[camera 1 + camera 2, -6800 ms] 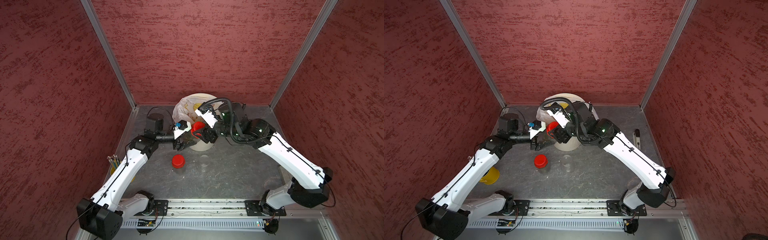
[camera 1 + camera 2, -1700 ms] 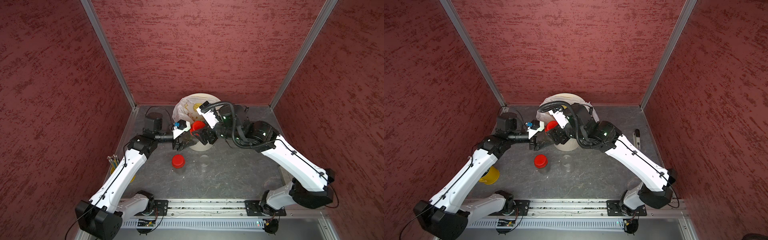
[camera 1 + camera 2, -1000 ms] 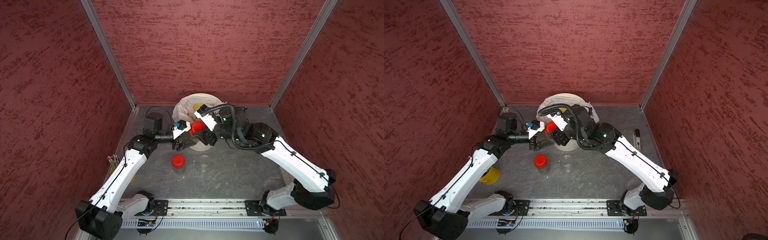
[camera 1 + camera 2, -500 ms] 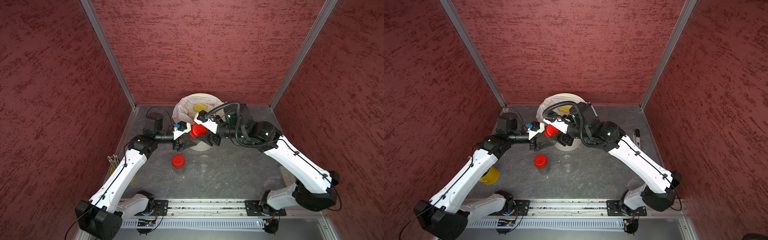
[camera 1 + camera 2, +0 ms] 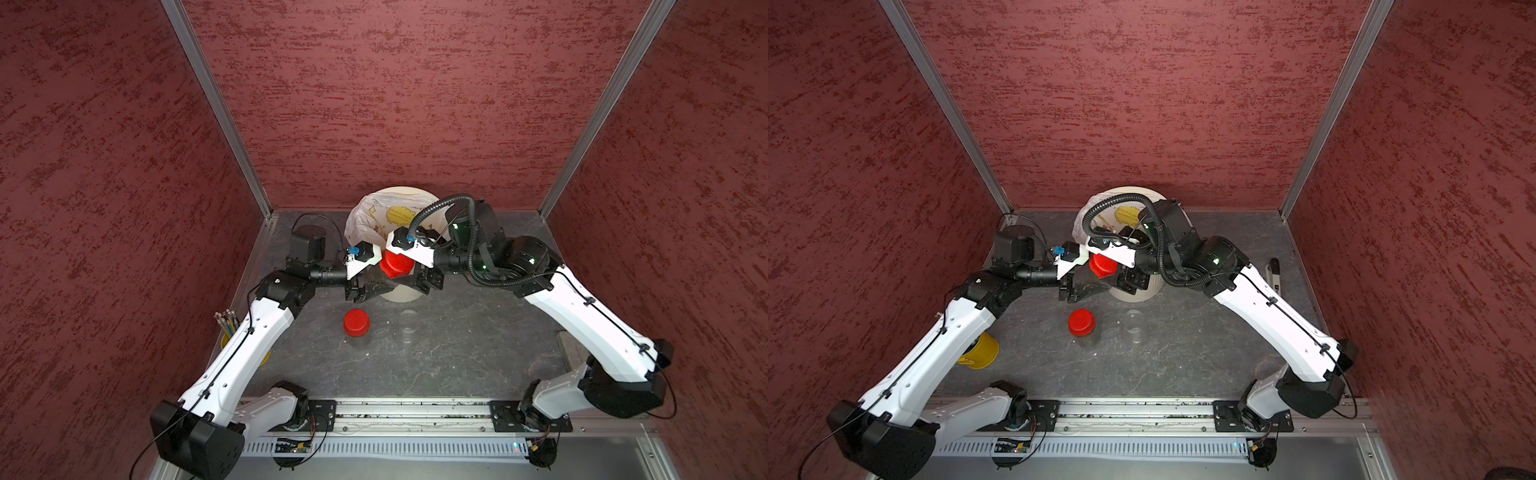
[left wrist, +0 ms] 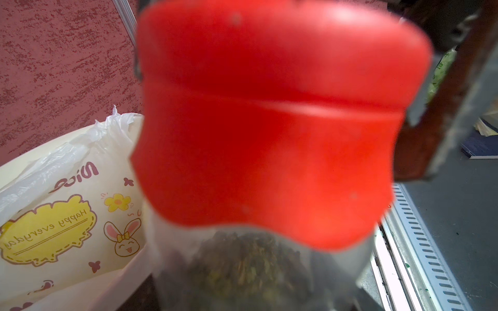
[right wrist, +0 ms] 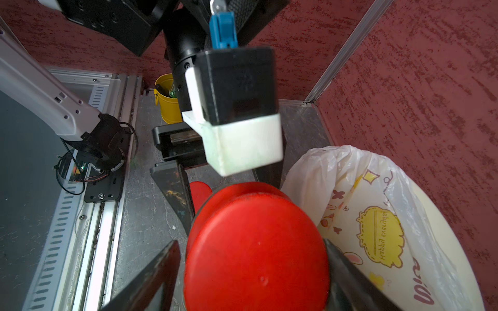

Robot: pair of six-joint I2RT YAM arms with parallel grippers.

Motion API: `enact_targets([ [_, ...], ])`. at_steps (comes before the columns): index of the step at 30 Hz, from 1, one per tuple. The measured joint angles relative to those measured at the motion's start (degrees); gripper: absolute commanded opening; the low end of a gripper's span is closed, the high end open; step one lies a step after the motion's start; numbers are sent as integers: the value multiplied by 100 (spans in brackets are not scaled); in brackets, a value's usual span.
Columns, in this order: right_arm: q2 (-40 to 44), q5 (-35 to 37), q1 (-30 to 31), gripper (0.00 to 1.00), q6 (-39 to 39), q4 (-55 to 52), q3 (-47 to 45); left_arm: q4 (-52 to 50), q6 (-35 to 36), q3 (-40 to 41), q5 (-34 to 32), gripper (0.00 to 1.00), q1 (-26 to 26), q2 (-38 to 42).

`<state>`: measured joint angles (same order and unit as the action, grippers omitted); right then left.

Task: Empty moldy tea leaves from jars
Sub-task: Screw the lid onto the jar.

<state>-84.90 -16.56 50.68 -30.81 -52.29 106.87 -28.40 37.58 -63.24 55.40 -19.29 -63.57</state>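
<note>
Right gripper (image 7: pixel 250 241) now spread off cap (image 7: pixel 256 258), left gripper (image 5: pixel 376 286) still clamped on jar (image 6: pixel 242 269), far edge of grey table (image 5: pixel 457 353), red walls (image 5: pixel 395 104).

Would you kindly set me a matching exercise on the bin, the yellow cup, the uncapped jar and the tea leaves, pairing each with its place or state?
1. bin
2. yellow cup
3. uncapped jar
4. tea leaves

A. holds pencils, at the edge of the table
B. lined with a printed white bag
C. inside the red-capped jar clamped in jaws
D. stands empty on the table

Pairs: 1-B, 2-A, 3-D, 4-C.
</note>
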Motion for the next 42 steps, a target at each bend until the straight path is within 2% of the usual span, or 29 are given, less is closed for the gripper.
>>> enact_targets([
  [3,42,7,0,99,251,195,-76,-13,-46,0,-7,62,2,0],
  [8,332,190,9,99,986,560,-444,-17,-72,0,-20,62,4,0],
  [18,435,741,197,99,2590,597,-374,-20,-72,0,-28,62,7,-7],
  [23,361,1180,468,96,3104,533,-348,-20,-72,0,-35,62,7,-7],
  [32,313,1816,603,87,3663,428,-256,-20,-74,0,-35,62,7,-9],
  [42,236,1930,699,76,3792,396,-256,-20,-79,0,-33,62,4,-9],
])
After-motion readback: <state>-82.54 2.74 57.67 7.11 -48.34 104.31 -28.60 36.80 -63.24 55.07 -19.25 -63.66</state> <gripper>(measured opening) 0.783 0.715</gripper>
